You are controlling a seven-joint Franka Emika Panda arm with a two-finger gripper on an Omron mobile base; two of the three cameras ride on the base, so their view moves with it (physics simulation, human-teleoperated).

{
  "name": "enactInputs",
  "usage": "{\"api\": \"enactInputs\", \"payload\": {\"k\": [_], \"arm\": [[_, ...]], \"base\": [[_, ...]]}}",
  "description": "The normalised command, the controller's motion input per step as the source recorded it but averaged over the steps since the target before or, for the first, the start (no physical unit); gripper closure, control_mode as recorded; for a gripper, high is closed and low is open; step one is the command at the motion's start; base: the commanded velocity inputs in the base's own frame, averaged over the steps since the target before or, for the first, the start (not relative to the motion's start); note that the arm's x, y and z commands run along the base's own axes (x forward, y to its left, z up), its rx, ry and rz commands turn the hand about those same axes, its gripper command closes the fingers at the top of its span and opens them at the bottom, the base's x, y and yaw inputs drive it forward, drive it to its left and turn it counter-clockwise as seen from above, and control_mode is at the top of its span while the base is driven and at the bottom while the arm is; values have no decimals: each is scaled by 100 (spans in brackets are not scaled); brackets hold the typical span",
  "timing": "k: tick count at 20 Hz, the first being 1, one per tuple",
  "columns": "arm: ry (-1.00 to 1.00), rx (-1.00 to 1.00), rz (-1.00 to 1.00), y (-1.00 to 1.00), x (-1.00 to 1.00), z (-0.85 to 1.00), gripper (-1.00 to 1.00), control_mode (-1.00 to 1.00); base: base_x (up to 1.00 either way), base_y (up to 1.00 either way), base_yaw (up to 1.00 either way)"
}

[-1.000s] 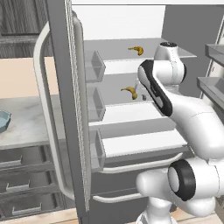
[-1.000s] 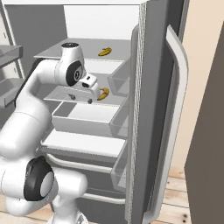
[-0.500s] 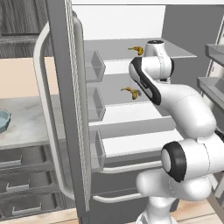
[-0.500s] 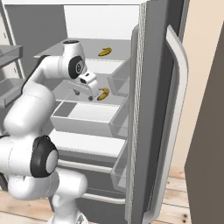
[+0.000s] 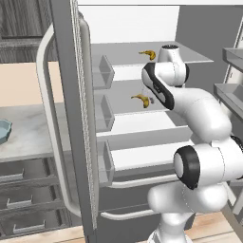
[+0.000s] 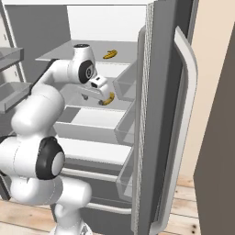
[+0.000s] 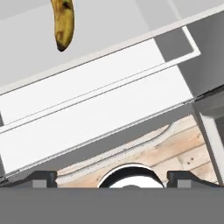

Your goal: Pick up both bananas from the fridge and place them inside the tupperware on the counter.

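Observation:
The fridge stands open. One banana lies on the top shelf. A second banana rests on the middle shelf. My gripper hangs in front of and above that middle shelf, still short of the second banana and pointing down, open and holding nothing. In the hand view this banana shows at the upper left, well off from the widely spread fingertips. The light blue tupperware sits on the counter at the far left.
Clear door bins line the open left door, whose long handle curves out toward me. The right door stands open close to the arm. Grey drawers run under the counter. Wood floor lies below.
The arm's elbow has risen outside the fridge, while the hand moved nearer to the middle-shelf banana. The jaws have stayed open.

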Motion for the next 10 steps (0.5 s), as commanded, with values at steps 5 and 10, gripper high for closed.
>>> {"api": "enactInputs", "payload": {"k": [5, 10], "arm": [[0, 0, 24, -2, 24, -16, -100, -100], [0, 0, 8, 0, 26, -19, -100, -100]], "base": [[0, 0, 0], [0, 0, 0]]}}
